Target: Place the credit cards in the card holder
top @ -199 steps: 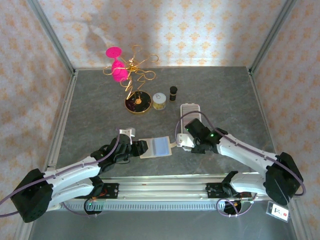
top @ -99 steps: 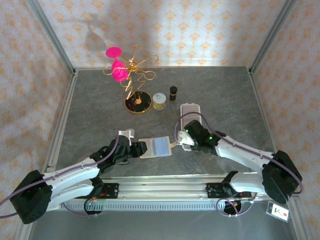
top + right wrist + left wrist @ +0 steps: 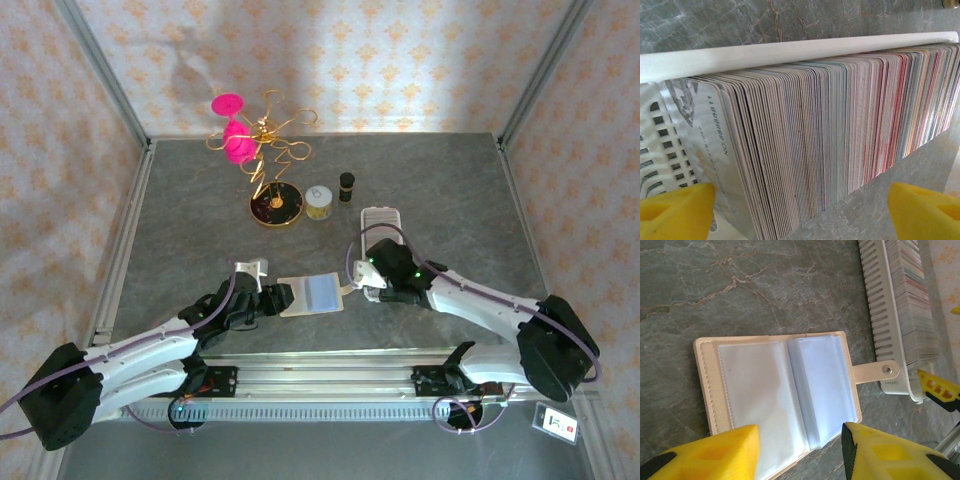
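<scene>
Left pincer stands with its yellow fingers half parted over the near edge of the card holder, clamping nothing that I can see. The holder lies open and flat on the table, clear sleeves up. Whether the fingers press down on it I cannot tell. If they do not, the push of a card entering a sleeve would likely slide the wallet away or flip its loose right-hand sleeves over. Its snap-tab strap reaches out to the ribbed case, ending at the case's near corner, so a card carried across low could snag the tab.

Right pincer is spread wide and holds nothing, with one finger either side of the credit cards. These stand on edge, packed tight, in that case. Closing here would probably pinch several at once, or drag neighbours up and spill them. A finger caught on the case's white wall could shift the whole row.

Left of the wallet the table runs bare to the enclosure rail. Between wallet and case the gap is narrow, and only the right wrist is there. The gold wire stand, small jar and dark bottle sit well apart at the back, and bare table lies right of the case
</scene>
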Robot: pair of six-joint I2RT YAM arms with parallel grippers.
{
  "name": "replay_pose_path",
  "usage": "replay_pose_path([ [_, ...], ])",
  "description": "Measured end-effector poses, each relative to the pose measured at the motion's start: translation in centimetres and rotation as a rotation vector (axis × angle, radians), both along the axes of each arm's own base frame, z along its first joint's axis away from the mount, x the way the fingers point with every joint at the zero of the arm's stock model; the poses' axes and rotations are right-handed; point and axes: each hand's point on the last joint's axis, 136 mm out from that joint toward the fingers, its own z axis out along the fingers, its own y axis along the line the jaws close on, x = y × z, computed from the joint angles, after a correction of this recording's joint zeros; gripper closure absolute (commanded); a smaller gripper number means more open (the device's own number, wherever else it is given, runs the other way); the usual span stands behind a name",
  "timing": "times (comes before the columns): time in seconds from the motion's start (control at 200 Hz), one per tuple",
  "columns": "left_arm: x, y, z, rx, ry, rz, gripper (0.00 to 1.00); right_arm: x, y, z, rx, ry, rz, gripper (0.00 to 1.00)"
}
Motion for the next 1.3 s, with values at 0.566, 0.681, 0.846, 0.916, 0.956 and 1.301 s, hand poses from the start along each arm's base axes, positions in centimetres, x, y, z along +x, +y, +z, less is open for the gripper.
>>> replay_pose_path([
  [0.566,-0.1,0.1,0.0,-0.009,-0.001,0.005,0.54,-0.1,0.8,-0.9,0.007,0.027,0.033,0.39],
  [0.681,-0.1,0.1,0.0,-0.013,0.003,0.009,0.55,-0.3,0.8,-0.7,0.012,0.028,0.035,0.49],
  [0.846,-0.1,0.1,0.0,-0.019,0.008,0.013,0.56,-0.6,0.8,-0.2,0.028,0.023,0.042,0.62],
  [0.916,-0.1,0.1,0.0,-0.019,0.007,0.014,0.57,-0.8,0.7,-0.2,0.03,0.024,0.046,0.68],
  [0.956,-0.1,0.1,0.0,-0.02,0.007,0.014,0.57,-0.9,0.7,-0.3,0.03,0.027,0.05,0.72],
  [1.301,-0.1,0.1,0.0,-0.022,0.008,0.015,0.58,-1.4,0.6,-0.2,0.031,0.035,0.06,0.9],
])
